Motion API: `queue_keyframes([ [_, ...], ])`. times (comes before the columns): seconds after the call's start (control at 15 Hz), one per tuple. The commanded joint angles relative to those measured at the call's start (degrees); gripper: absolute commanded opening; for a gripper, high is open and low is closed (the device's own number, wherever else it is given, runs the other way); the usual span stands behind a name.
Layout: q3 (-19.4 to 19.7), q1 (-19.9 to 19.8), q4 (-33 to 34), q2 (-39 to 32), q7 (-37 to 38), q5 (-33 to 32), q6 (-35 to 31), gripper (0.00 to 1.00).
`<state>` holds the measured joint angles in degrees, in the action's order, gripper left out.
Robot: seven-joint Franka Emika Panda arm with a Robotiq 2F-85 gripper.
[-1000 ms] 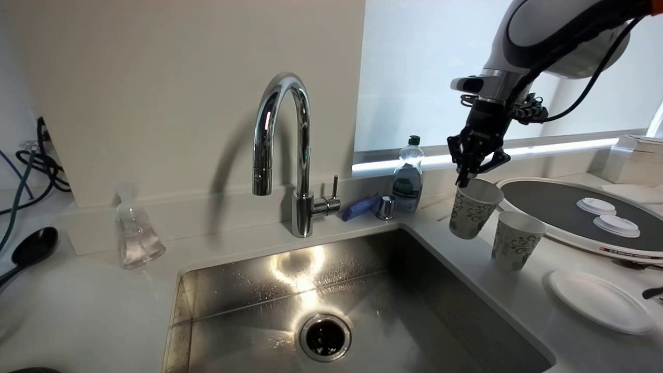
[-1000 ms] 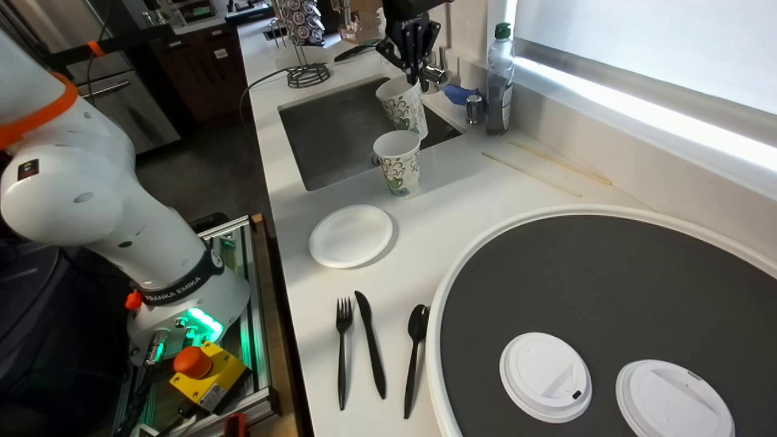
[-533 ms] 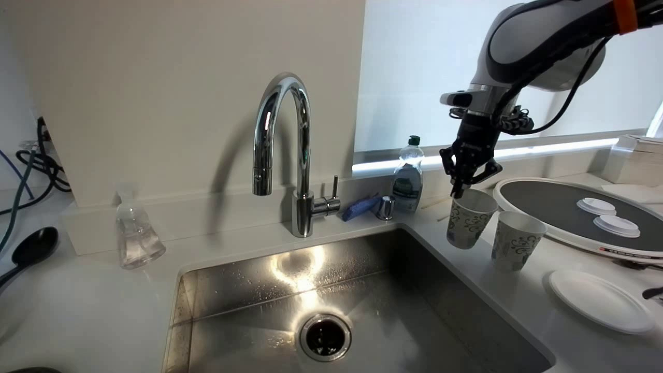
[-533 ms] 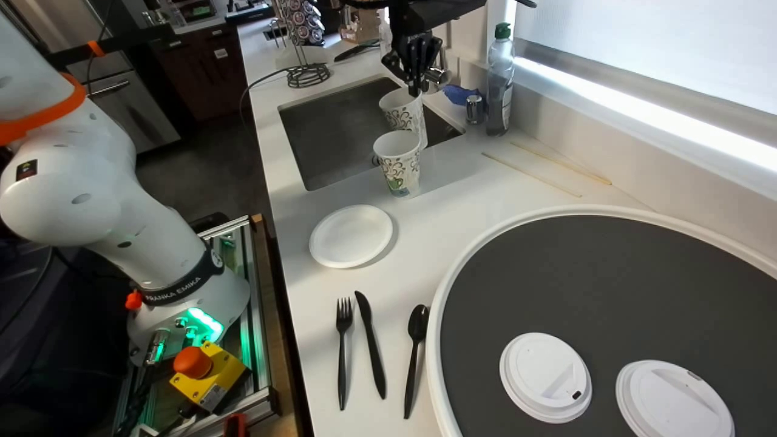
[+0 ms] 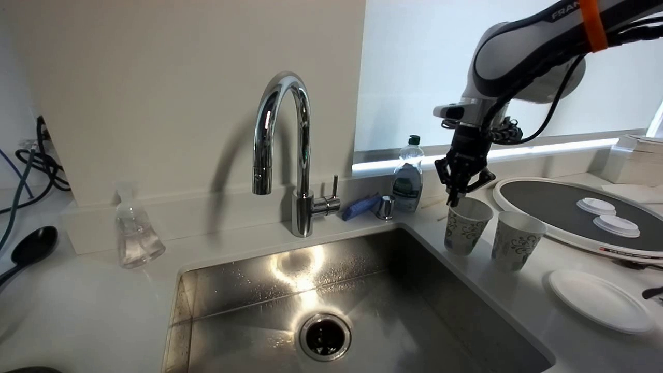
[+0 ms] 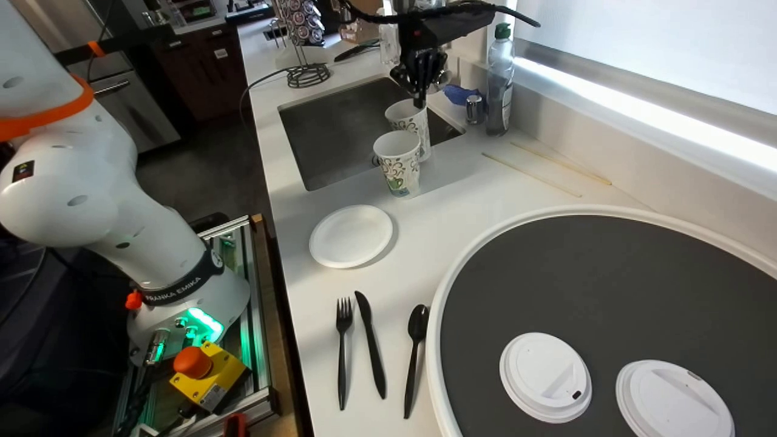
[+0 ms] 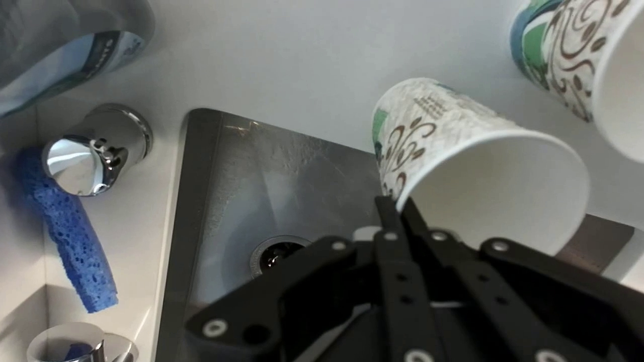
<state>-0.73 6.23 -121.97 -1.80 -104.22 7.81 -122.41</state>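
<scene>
One paper cup (image 7: 433,128) is pinched at the rim by the gripper (image 7: 398,205), which is closed on its wall near the edge of the sink (image 5: 404,326) (whether its base is touching the counter (image 6: 437,224) cannot be told). Just beside it, a second cup (image 6: 399,167) is stood upright on the counter, and a white plate (image 6: 351,237) is set near them.

Warm glare blooms in the steel sink (image 5: 248,334).

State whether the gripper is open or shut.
Shut: in the wrist view, the gripper pinches a paper cup between its fingers.
</scene>
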Motion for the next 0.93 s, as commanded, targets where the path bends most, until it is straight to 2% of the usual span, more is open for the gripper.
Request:
queue_keyframes([
  [0.0,-1.17,-1.65,2.08,-2.16,-2.19,0.96,1.76,0.01],
  [0.33,-1.80,-2.42,2.51,-3.21,-2.45,0.77,1.76,0.01],
  [0.4,-1.89,-2.51,2.64,-3.33,-2.23,0.65,1.66,0.29],
  [0.47,-1.97,-2.63,2.83,-3.45,-2.27,0.69,1.72,0.30],
  [0.53,-2.02,-2.73,2.99,-3.45,-2.23,0.67,1.72,0.36],
  [0.87,-2.21,-3.04,3.49,-3.31,-2.05,0.57,0.97,0.73],
])
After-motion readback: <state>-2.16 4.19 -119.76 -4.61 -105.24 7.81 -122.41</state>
